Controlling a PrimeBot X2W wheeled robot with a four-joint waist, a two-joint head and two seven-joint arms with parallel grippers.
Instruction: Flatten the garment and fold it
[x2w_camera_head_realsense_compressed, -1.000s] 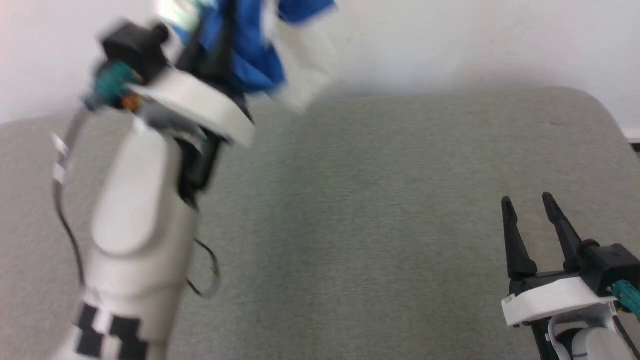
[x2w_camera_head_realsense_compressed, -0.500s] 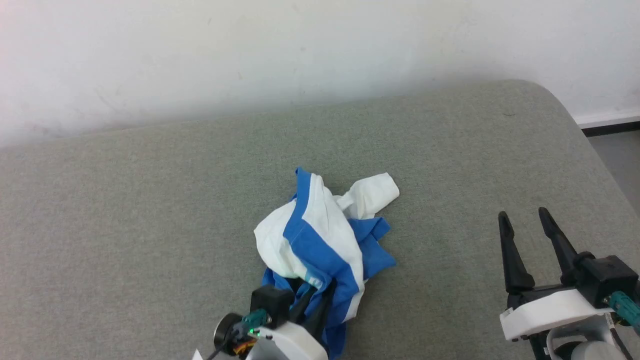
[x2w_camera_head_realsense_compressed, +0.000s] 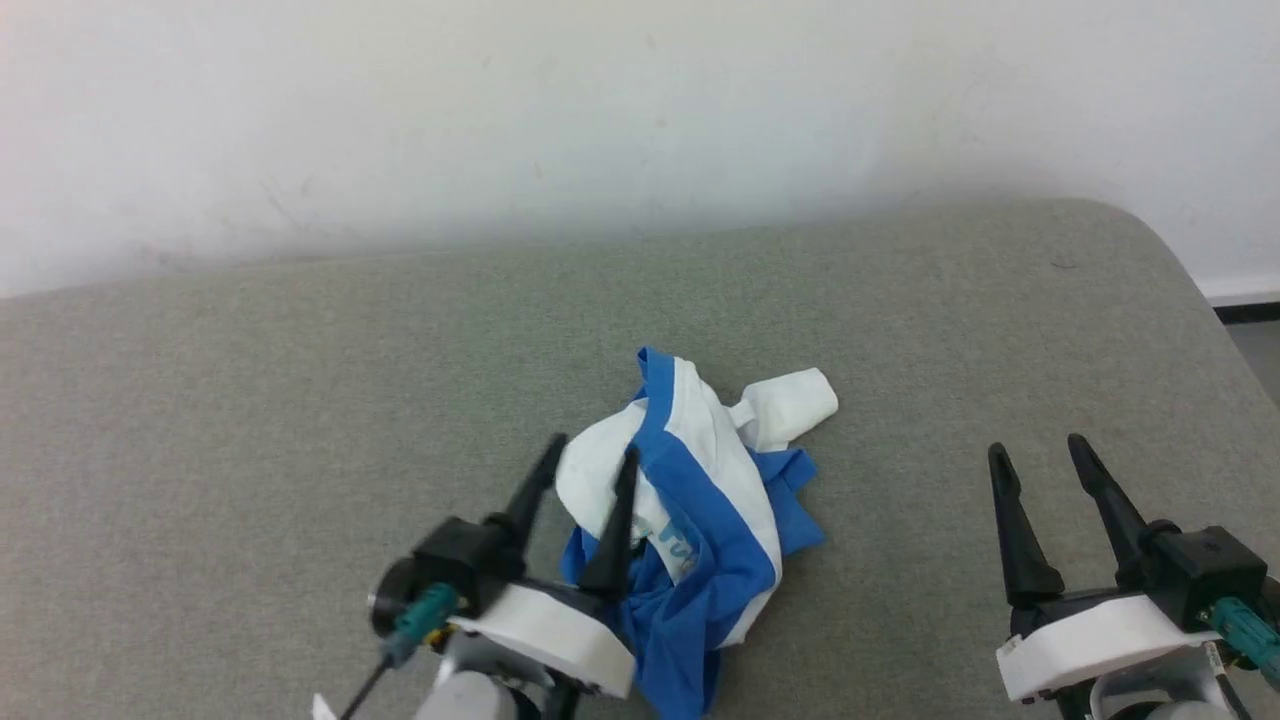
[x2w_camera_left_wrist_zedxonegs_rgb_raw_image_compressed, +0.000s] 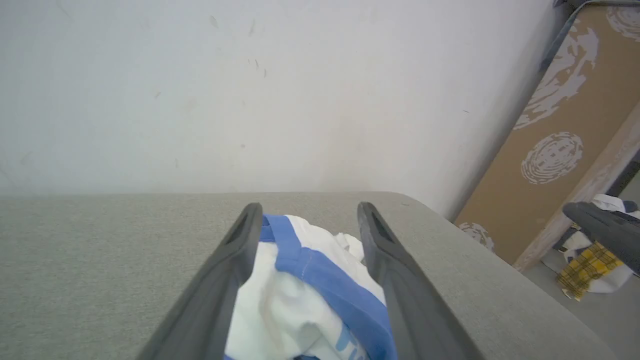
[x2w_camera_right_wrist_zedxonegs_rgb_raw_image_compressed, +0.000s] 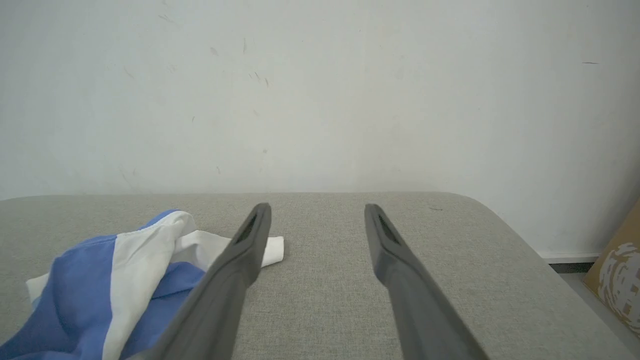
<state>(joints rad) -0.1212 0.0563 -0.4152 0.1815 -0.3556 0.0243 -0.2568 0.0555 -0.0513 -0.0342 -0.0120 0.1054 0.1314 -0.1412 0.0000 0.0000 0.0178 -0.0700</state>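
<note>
Jaws apart; bunched garment (x2w_camera_head_realsense_compressed: 705, 470) lengthwise forward

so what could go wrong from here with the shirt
The garment lies crumpled in a heap, so the open left tool at its left side may pinch several layers and lift a bundle. The right tool is open and apart from it; a one-sided pull may just drag the heap.

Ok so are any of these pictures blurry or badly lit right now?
Head view: light is soft and even, the left gripper slightly smeared, the garment fairly crisp. Left wrist view: close fingers soft-edged, the garment near the bottom edge blurred. Right wrist view: sharpest, right gripper casting no hard shadow, no glare.
</note>
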